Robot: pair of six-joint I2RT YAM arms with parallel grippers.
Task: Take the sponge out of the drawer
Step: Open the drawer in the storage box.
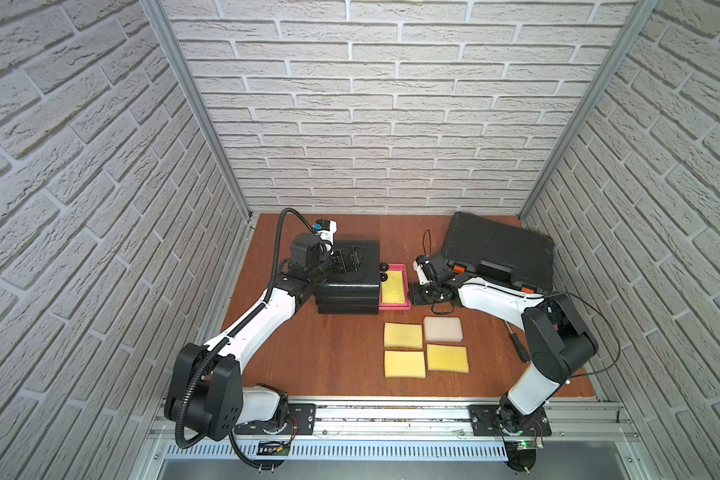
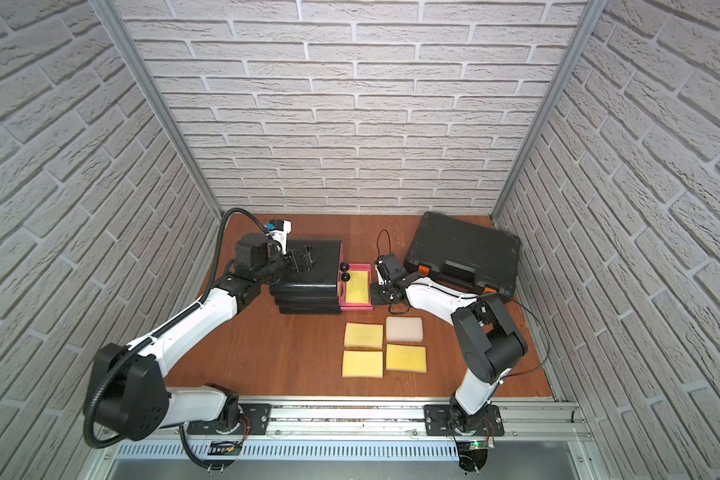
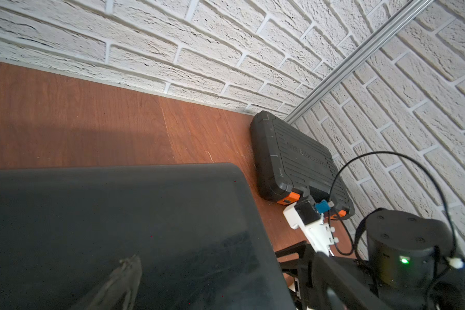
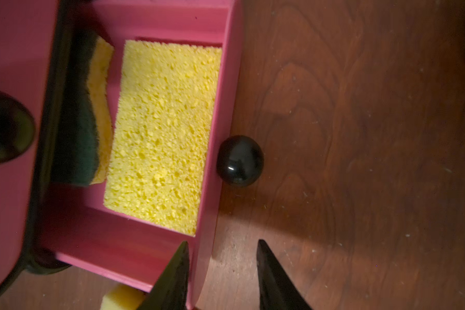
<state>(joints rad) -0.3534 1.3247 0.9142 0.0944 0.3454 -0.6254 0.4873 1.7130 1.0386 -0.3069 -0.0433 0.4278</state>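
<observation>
The yellow sponge (image 1: 393,286) lies flat in the open pink drawer (image 1: 395,308) near the centre of both top views, where we see the right gripper (image 4: 222,243), jaws apart, astride the drawer's front wall and the left gripper (image 1: 352,258) spread wide over the black cabinet (image 1: 350,291).

The pink drawer (image 1: 395,308) sticks out of the black box (image 1: 352,286), pulled open; a yellow sponge (image 4: 161,134) full of little holes lies flat inside it, far from the box; a second sponge (image 4: 91,115), yellow with a dark green side, leans on its edge close to the box
</observation>
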